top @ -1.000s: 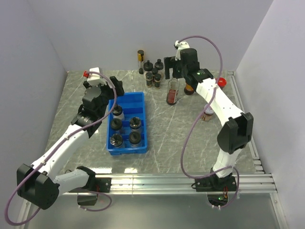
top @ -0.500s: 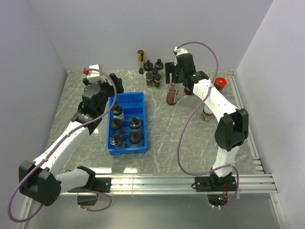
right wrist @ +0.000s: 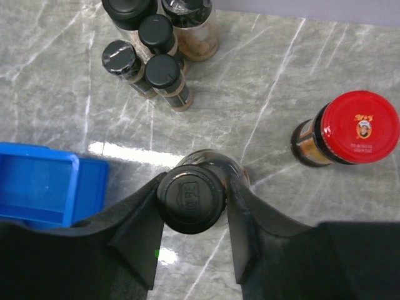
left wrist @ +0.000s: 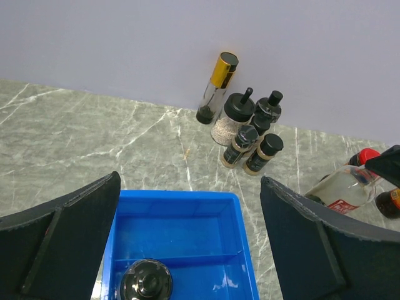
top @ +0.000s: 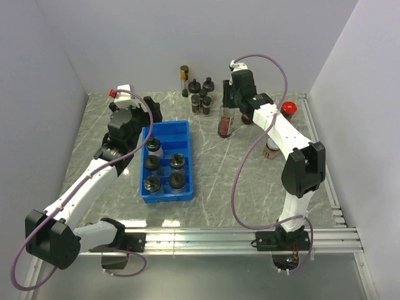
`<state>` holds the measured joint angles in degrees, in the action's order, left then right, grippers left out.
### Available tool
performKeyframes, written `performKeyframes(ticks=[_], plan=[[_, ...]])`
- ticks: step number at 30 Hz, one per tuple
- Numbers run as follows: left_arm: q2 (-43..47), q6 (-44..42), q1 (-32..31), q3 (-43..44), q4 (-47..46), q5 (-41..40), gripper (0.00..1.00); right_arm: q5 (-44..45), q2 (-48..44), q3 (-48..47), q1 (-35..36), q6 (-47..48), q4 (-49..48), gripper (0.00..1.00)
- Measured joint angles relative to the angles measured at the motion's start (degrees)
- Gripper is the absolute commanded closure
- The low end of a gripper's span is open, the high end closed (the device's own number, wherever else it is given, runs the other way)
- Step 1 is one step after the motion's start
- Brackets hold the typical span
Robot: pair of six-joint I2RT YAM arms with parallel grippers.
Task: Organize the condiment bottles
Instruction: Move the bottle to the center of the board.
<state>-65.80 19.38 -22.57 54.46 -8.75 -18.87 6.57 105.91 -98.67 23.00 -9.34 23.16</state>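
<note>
Evidently the right gripper [right wrist: 191,199] pinches a black-capped glass sauce bottle [top: 225,125] by its top. The bottle stands upright near the worktop's back edge, right of the blue tray [top: 189,150]. It is likely heavy, slick and breakable, so a grip at the neck seems safest. The left gripper [left wrist: 187,212] has its fingers spread wide above the tray.

A grey, white-veined marble counter [top: 219,181] is seen; a blue compartment tray [top: 174,132] is set left of its middle; a cluster of black-capped jars [top: 201,99] is gathered at the far wall, with a tall gold-collared bottle [top: 184,80] stood just to its left; a black-capped sauce bottle [top: 225,124] is stood upright right of the tray, a small dark bottle [left wrist: 389,204] just beside it; a red-capped jar [top: 288,109] is placed near the right edge; another jar [top: 272,150] is placed nearer, partly hidden.
</note>
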Motion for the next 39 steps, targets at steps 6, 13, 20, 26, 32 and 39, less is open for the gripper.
performKeyframes(ticks=[6, 13, 20, 26, 32, 39], plan=[[0.0, 0.0, 0.17, 0.0, 0.02, 0.0, 0.01, 0.9, 0.09, 0.0, -0.09, -0.07, -0.15, 1.0], [0.0, 0.0, 0.39, 0.0, 0.07, 0.0, 0.01, 1.79, -1.38, 0.92, 0.0, -0.74, 1.05, 1.0], [-0.79, -0.22, 0.55, 1.11, -0.09, -0.07, 0.01, 3.54, -10.69, 7.91, 0.0, -2.62, 6.91, 1.0], [-4.37, -0.66, 1.2, 5.03, -1.25, -0.07, 0.01, 5.07, -23.3, 15.19, 0.0, -4.87, 11.5, 1.0], [-7.93, -0.66, 1.44, 7.89, -3.04, 0.02, 0.01, 10.19, -35.32, 25.16, 0.11, -8.61, 13.9, 1.0], [-10.54, -0.22, 1.49, 9.55, -4.28, 0.9, 0.01, 17.84, -42.07, 30.95, 0.11, -11.56, 19.5, 1.0]])
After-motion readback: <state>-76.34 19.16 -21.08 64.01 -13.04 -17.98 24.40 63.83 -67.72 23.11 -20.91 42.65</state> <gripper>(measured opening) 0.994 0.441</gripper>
